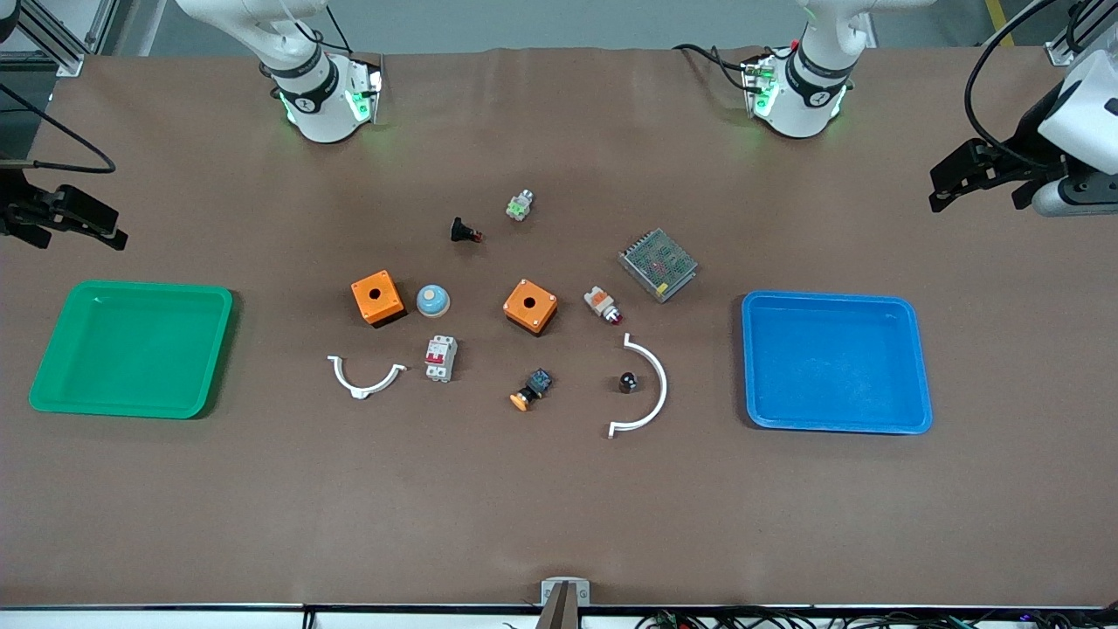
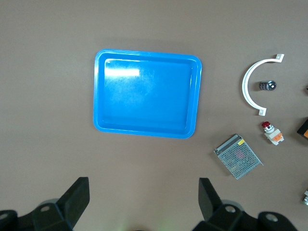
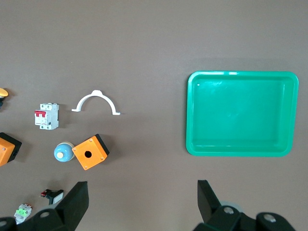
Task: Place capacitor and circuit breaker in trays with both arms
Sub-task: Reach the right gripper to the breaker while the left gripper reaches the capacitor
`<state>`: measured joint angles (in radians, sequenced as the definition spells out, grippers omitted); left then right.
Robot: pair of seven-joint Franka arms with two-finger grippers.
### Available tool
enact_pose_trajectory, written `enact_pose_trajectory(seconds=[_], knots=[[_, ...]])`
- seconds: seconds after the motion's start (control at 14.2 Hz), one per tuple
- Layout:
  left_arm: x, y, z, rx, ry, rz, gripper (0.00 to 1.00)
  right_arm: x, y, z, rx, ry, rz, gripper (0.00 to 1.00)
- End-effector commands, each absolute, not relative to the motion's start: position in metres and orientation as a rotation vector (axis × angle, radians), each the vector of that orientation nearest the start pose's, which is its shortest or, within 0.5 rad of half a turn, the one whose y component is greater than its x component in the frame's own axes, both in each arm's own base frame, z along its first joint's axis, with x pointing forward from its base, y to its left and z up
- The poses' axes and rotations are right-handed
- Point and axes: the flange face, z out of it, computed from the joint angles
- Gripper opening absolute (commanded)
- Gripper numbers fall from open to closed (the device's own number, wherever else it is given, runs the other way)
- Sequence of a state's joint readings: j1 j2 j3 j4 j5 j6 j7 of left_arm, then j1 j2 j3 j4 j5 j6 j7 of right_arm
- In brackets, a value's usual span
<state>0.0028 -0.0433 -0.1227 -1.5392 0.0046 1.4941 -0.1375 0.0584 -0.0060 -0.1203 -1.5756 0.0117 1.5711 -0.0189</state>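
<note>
Grippers waiting: left gripper (image 2: pixel 142 202) and right gripper (image 3: pixel 142 202) spread wide, holding nothing | capacitor (image 1: pixel 627 382), circuit breaker (image 1: pixel 440 357) lying on table (image 1: pixel 559 507)

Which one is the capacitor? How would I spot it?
Start at the blue tray, then find the big white curved bracket beside it. The capacitor sits inside that curve: a tiny black cylinder, smaller than everything nearby.

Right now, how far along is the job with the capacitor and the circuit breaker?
Nothing looks done yet. The capacitor sits on the table inside the curve of a white bracket, and the circuit breaker lies untouched. The blue tray and green tray hold nothing. The left gripper and right gripper hang open, holding nothing. Both pick-ups and placements remain.
</note>
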Motion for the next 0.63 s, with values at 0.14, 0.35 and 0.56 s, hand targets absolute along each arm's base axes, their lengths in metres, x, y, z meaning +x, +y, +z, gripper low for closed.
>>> enact_pose_trajectory(seconds=[0.14,0.35,0.56], knots=[[0.532,-0.068,0.659,-3.128,-0.004,0.014,1.00,0.548,-0.032,0.632,-3.152,0.044,-0.018,1.00],[0.554,-0.104,0.624,-3.076,0.098,0.083,1.00,0.548,-0.033,0.635,-3.151,0.046,-0.031,1.00],[0.596,-0.166,0.545,-3.061,0.226,0.164,1.00,0.549,-0.032,0.636,-3.148,0.046,-0.036,1.00]])
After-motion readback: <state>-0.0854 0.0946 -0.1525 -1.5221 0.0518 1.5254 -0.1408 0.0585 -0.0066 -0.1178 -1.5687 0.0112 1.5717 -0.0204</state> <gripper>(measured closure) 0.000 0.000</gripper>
